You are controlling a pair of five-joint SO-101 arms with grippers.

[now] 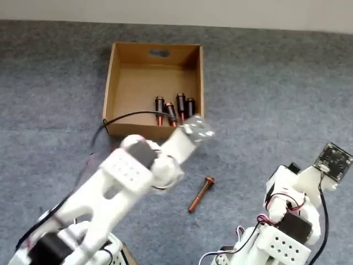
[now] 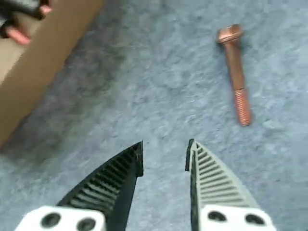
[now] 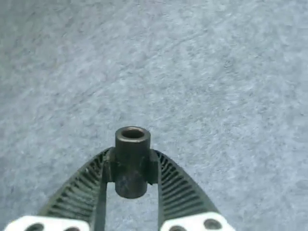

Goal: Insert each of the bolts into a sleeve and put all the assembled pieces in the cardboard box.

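1. Right claw sits closest to its lens, clamped on a dark sleeve. The sleeve's open bore points toward the lens, above the grey fibrous counter.
2. Left claw hangs over bare counter, its ribbed fingers apart with nothing between them.
3. One copper-coloured bolt lies loose on the counter ahead of the left claw and apart from it. In the high view the bolt lies at the lower centre of the frame, its head toward the upper right and its threaded end toward the lower left.
4. Cardboard box stands at the upper centre of the high view, open on top. Four assembled pieces lie side by side inside it, close to the near wall and toward its right half.
5. In the high view the left arm stretches from the lower left of the frame up to the box's near wall. The right arm is folded at the lower right.
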